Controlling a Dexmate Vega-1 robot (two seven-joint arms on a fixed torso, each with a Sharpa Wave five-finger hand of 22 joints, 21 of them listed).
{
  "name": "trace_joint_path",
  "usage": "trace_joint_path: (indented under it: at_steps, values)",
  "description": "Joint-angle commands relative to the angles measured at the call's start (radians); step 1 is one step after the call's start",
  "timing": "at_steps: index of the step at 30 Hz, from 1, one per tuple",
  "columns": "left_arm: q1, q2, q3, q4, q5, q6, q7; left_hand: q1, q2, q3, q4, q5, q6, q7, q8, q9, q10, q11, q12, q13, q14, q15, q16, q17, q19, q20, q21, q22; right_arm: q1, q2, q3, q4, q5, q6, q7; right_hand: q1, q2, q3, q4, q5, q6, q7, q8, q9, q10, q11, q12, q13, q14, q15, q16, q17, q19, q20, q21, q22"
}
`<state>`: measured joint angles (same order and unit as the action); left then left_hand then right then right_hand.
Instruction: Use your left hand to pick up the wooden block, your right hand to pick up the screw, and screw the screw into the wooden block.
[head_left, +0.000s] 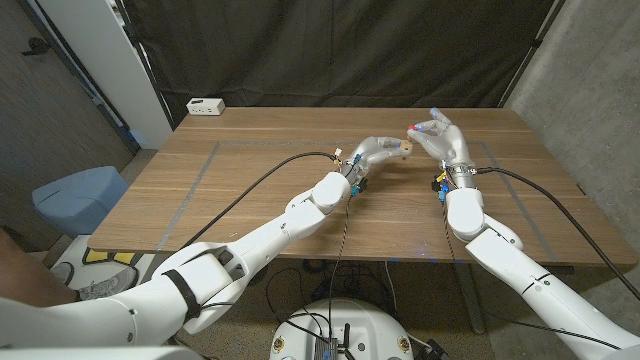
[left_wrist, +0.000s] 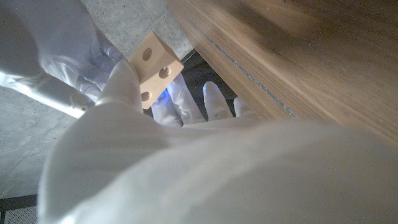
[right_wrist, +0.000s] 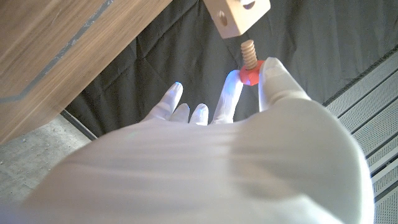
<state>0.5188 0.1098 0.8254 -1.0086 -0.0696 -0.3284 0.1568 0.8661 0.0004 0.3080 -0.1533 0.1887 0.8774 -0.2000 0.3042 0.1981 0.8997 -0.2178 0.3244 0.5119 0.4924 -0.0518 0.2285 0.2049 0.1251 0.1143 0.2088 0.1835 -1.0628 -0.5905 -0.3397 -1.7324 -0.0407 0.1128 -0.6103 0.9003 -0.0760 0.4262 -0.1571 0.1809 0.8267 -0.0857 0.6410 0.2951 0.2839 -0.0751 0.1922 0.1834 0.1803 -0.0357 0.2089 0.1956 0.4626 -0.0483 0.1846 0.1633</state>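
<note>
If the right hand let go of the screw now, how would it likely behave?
The screw looks like light, stiff wood with a red head, pinched by the right hand. Its tip is just short of the block, so it would probably drop, then roll on its round shaft.

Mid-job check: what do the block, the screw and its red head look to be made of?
The wooden block looks like pale unfinished wood: matte faces, drilled round holes. The screw has a tan threaded shank, seemingly wood too, though molded plastic can't be ruled out. Its red head, pinched by the right hand, looks like smooth plastic or painted wood. The left hand holds the block.
</note>
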Motion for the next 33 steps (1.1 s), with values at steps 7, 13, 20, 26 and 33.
trace_joint_path:
  at_steps: [7,13,20,26,33]
  values:
    - [-0.010,-0.005,0.000,0.020,-0.002,-0.009,-0.007,0.034,0.040,0.005,0.005,0.007,0.055,0.021,0.005,0.005,0.006,-0.002,-0.001,0.005,0.009,-0.093,0.002,0.000,0.005,0.001,0.001,0.003,0.010,0.003,-0.008,0.020,0.005,0.002,0.005,0.009,0.008,-0.005,0.000,0.000,-0.002,-0.003,0.006,0.002,-0.003,-0.001,-0.001,0.005,0.009,-0.047,-0.002,0.003,-0.003,-0.047,0.000,0.002]
    - [-0.019,-0.010,0.001,0.036,-0.003,-0.016,-0.010,0.034,0.041,0.005,0.005,0.007,0.055,0.022,0.005,0.006,0.007,-0.002,-0.002,0.005,0.010,-0.094,0.003,0.000,0.005,0.003,0.001,0.003,0.014,0.005,-0.010,0.025,0.003,0.003,0.003,0.010,0.008,-0.007,0.000,0.000,-0.002,-0.003,0.009,0.003,-0.002,-0.002,-0.001,0.005,0.008,-0.046,-0.003,0.003,-0.003,-0.047,0.000,0.002]
    - [-0.024,-0.016,0.001,0.052,-0.005,-0.025,-0.013,0.035,0.040,0.004,0.004,0.007,0.056,0.021,0.005,0.006,0.007,-0.002,-0.002,0.006,0.010,-0.093,0.003,0.000,0.006,0.003,0.001,0.003,0.014,0.002,-0.012,0.023,0.001,-0.003,0.002,0.009,0.009,-0.009,0.001,0.000,-0.002,-0.001,0.009,0.002,-0.001,-0.002,-0.001,0.005,0.009,-0.046,-0.002,0.003,-0.004,-0.047,0.000,0.002]
    - [-0.026,-0.018,0.002,0.058,-0.007,-0.026,-0.014,0.035,0.041,0.004,0.005,0.007,0.056,0.022,0.004,0.006,0.007,-0.002,-0.003,0.006,0.010,-0.093,0.003,0.000,0.005,0.003,0.001,0.004,0.013,0.004,-0.011,0.017,0.005,-0.014,0.001,0.009,0.010,-0.010,0.001,0.000,0.000,-0.003,0.011,0.003,-0.002,-0.001,-0.001,0.005,0.009,-0.046,-0.002,0.003,-0.004,-0.047,0.000,0.002]
    - [-0.029,-0.022,0.002,0.067,-0.010,-0.030,-0.017,0.036,0.042,0.004,0.004,0.007,0.056,0.022,0.004,0.006,0.008,-0.002,-0.004,0.007,0.011,-0.095,0.003,0.000,0.005,0.003,0.001,0.004,0.016,0.004,-0.015,0.021,0.006,-0.015,0.003,0.009,0.012,-0.012,0.002,0.000,0.003,-0.002,0.012,0.000,-0.002,0.000,-0.001,0.005,0.008,-0.046,-0.002,0.004,-0.004,-0.047,0.000,0.002]
